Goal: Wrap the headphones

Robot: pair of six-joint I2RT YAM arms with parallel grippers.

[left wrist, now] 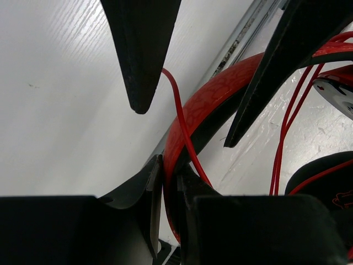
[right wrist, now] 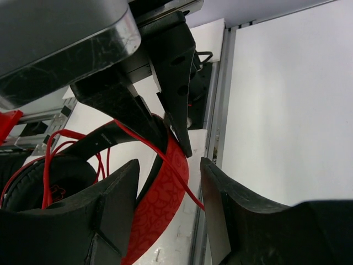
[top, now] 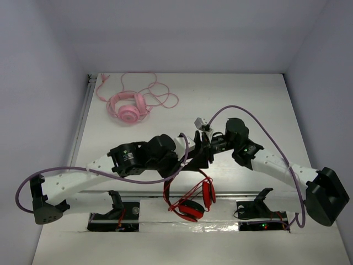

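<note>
The red headphones hang from my left gripper above the table's front edge, their ear cups close together and their headband rising toward both grippers. My left gripper is shut on the red patterned headband, which is pinched between its jaws. My right gripper is open, and its fingers straddle the same headband without touching it. The thin red cable crosses over the headband between the right gripper's fingers, and more of it hangs in loops by the ear cups.
Pink headphones with a tangled pink cable lie at the back left. A metal rail runs along the table edge under the headband. Two black stands sit by the arm bases. Purple arm cables arc over both arms.
</note>
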